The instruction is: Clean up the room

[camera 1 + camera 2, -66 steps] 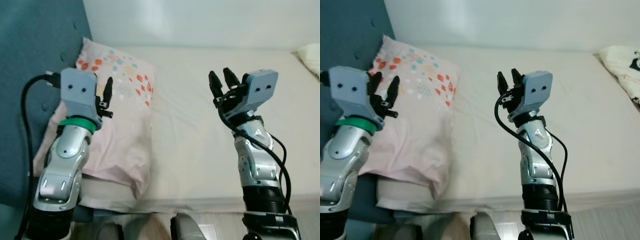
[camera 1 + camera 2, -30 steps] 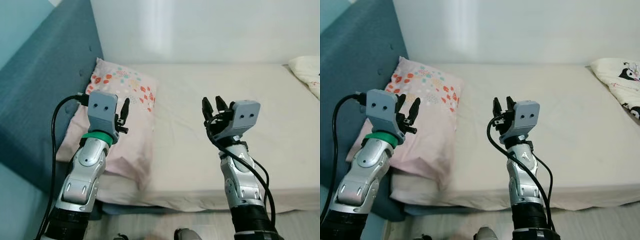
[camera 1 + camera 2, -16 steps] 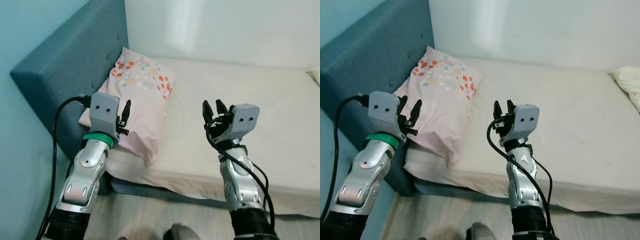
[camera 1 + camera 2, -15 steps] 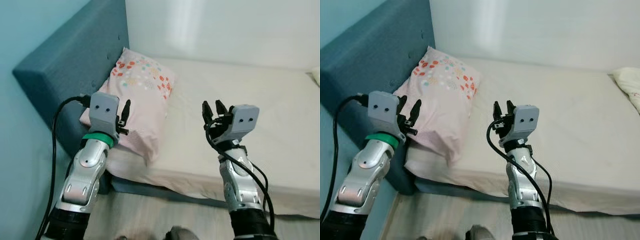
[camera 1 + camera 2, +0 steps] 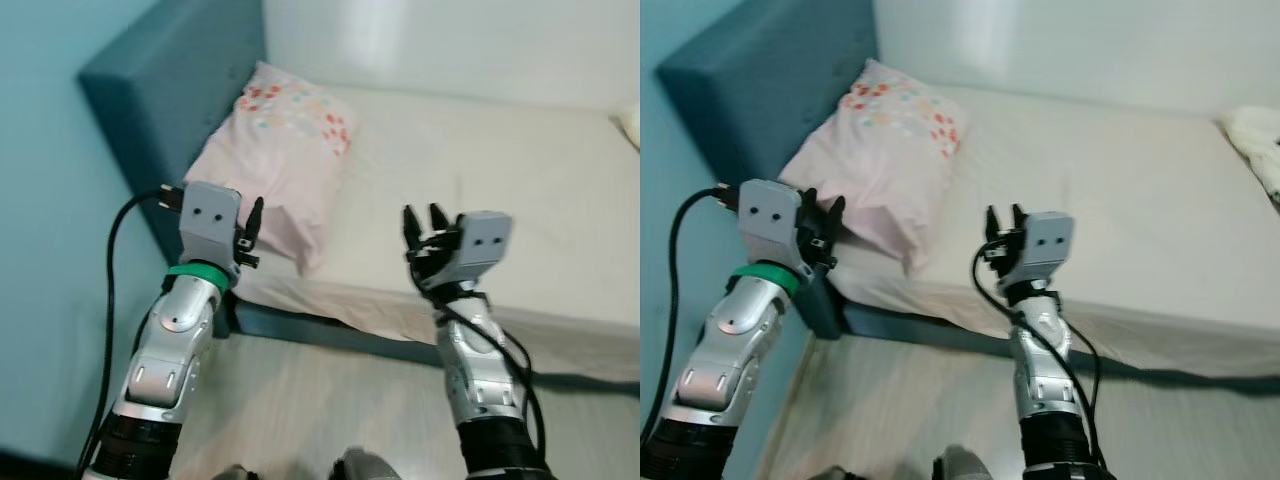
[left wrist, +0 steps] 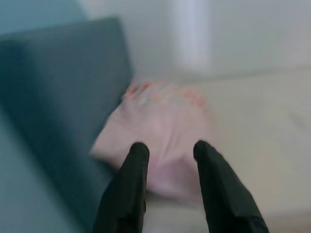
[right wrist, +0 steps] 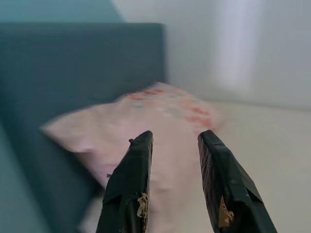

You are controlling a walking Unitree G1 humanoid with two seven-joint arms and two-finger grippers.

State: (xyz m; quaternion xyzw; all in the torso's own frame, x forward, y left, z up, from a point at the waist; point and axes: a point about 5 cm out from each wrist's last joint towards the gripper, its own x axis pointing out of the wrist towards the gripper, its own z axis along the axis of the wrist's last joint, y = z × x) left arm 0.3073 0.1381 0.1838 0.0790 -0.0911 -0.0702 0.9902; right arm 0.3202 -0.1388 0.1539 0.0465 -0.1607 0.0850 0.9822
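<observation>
Ahead, a bed (image 5: 520, 180) with a pale sheet meets a teal headboard (image 5: 170, 90). Against that headboard lies a pink patterned pillow (image 5: 280, 160). Both arms are raised before the bed, left gripper (image 6: 167, 150) and right gripper (image 7: 175, 141) with fingers spread, grasping nothing.

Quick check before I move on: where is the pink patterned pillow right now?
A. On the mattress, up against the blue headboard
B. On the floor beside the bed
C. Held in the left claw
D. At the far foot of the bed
A: the pink pillow lies on the mattress by the blue headboard; both claws are open and hold nothing.
</observation>
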